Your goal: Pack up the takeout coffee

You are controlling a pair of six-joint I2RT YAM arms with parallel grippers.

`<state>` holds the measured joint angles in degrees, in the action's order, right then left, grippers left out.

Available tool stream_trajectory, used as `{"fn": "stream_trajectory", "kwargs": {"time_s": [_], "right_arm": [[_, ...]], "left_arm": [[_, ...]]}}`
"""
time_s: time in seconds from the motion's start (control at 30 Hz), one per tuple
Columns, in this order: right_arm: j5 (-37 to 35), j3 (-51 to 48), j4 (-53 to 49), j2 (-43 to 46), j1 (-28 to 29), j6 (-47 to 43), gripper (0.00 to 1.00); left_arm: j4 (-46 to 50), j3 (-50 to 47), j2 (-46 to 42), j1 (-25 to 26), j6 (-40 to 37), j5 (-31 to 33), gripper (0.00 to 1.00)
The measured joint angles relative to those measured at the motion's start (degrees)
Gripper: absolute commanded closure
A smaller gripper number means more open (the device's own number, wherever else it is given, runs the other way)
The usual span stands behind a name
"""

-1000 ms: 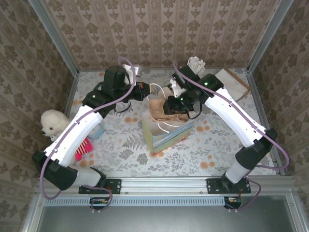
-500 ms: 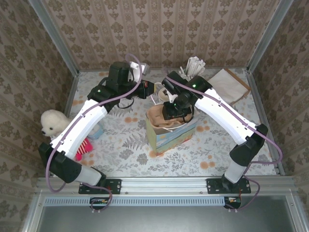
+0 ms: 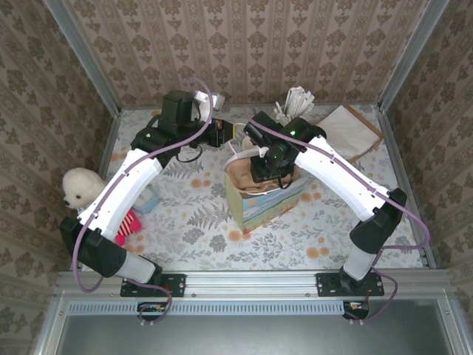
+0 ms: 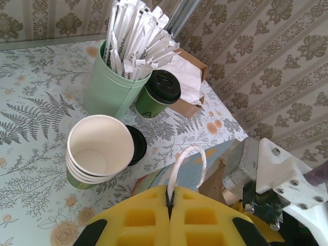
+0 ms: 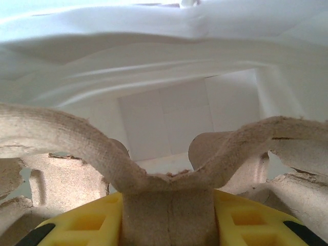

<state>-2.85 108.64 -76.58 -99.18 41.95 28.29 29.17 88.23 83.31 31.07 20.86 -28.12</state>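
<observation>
The takeout coffee (image 4: 157, 94), a dark-green cup with a black lid, stands on the table beside the pale-green stick holder (image 4: 109, 88). My left gripper (image 4: 169, 204) is shut on the white handle (image 4: 188, 158) of the printed paper bag (image 3: 272, 201), which stands upright at mid-table. My right gripper (image 5: 168, 205) is shut on the central tab of a brown pulp cup carrier (image 5: 97, 154). It holds the carrier down inside the bag's white interior (image 5: 169, 61). From above, the right gripper (image 3: 269, 167) sits in the bag's mouth and the left gripper (image 3: 232, 136) is just behind it.
A stack of lidless green cups (image 4: 97, 152) stands near the bag, with a loose black lid (image 4: 136, 145) against it. A box of napkins (image 3: 353, 127) lies at the back right. A white plush toy (image 3: 77, 188) sits at the left edge. Patterned walls enclose the table.
The bag has shifted slightly right. My right gripper has sunk deeper into it with the carrier. My left gripper moved back and right with the handle.
</observation>
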Motion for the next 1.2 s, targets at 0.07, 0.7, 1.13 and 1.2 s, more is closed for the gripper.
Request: {"fn": "stream_trajectory", "kwargs": {"time_s": [0.07,0.7,1.13,1.2], "right_arm": [[-0.42,-0.09,0.00,0.00,0.11,0.37,0.87],[-0.85,-0.63,3.41,-0.52,1.22,3.67,0.85],[5.11,0.02,6.12,1.38,1.18,4.04,0.86],[5.20,0.52,6.21,1.38,1.18,4.04,0.86]], "left_arm": [[0.22,0.11,0.00,-0.11,-0.42,-1.36,0.98],[4.31,3.19,1.36,-4.39,-7.50,-15.17,1.00],[5.46,3.21,1.49,-4.48,-9.60,-16.50,1.00],[5.55,3.45,1.81,-4.48,-9.60,-16.74,1.00]]}}
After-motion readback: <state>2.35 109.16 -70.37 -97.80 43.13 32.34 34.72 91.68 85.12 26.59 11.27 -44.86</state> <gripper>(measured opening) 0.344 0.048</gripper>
